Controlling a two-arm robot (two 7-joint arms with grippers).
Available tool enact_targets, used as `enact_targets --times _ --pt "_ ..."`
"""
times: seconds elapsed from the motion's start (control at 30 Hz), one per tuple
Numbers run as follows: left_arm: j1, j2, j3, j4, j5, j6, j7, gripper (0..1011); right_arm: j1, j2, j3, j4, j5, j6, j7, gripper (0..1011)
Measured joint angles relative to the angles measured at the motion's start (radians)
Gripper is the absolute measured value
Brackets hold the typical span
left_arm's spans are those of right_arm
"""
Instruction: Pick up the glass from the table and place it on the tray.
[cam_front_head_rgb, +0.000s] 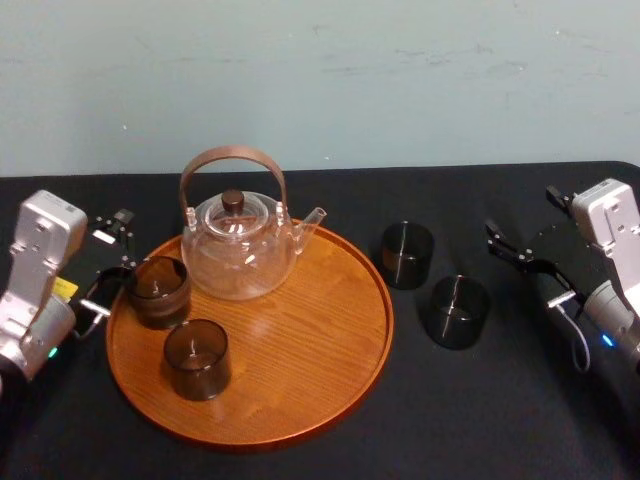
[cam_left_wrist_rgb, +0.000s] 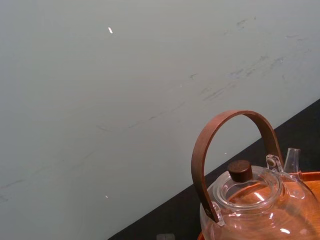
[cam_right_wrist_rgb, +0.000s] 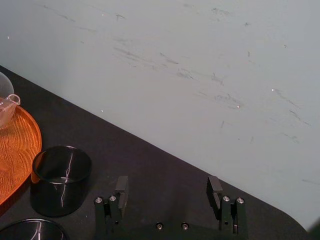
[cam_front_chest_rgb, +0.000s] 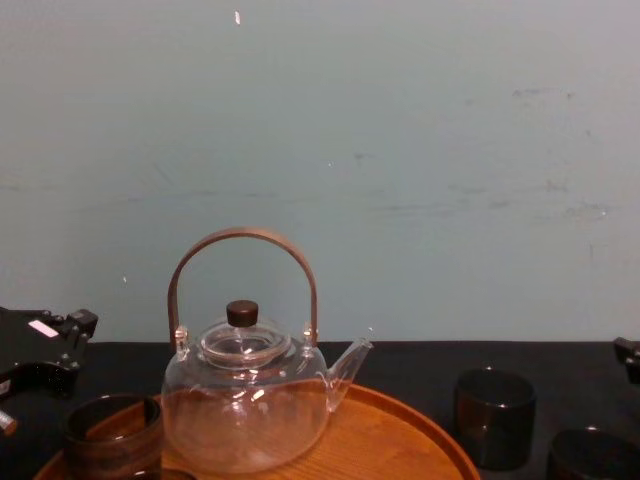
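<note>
The short, dark, smoky cylindrical glass (cam_front_head_rgb: 459, 311) stands upright on the black table cloth (cam_front_head_rgb: 520, 400), right of the large round orange-brown wooden tray (cam_front_head_rgb: 330, 340). A twin glass (cam_front_head_rgb: 407, 254) stands just behind it, closer to the tray's rim. Two more dark glasses (cam_front_head_rgb: 197, 358) sit on the tray's left part, in front of the clear glass teapot (cam_front_head_rgb: 238, 245) with its brown hoop handle. The right gripper (cam_right_wrist_rgb: 168, 184) hangs over the cloth to the right of both table glasses, its jaws wide apart and empty. The left gripper (cam_front_head_rgb: 112, 262) sits at the tray's left edge, jaws spread, holding nothing lifted. From here a reach for the glass could nudge the twin glass, since the two stand close together. The smooth wall might slip in a shallow pinch, and a low carry could clip the raised rim. The right wrist view cuts off most of the glass. Whether the left gripper touches the rear tray glass is hard to tell.
</note>
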Motion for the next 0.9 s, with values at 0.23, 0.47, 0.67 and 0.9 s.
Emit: enact_targets --times 0.23,0.47,0.67,0.9 --pt "0.000 0.000 0.000 0.000 0.000 0.000 0.000 0 0.000 0.000 0.000 0.000 0.000 0.000 0.000 1002" --pt "0.000 0.000 0.000 0.000 0.000 0.000 0.000 0 0.000 0.000 0.000 0.000 0.000 0.000 0.000 1002" --pt "0.000 0.000 0.000 0.000 0.000 0.000 0.000 0 0.000 0.000 0.000 0.000 0.000 0.000 0.000 1002" --pt "0.000 0.000 0.000 0.000 0.000 0.000 0.000 0 0.000 0.000 0.000 0.000 0.000 0.000 0.000 1002"
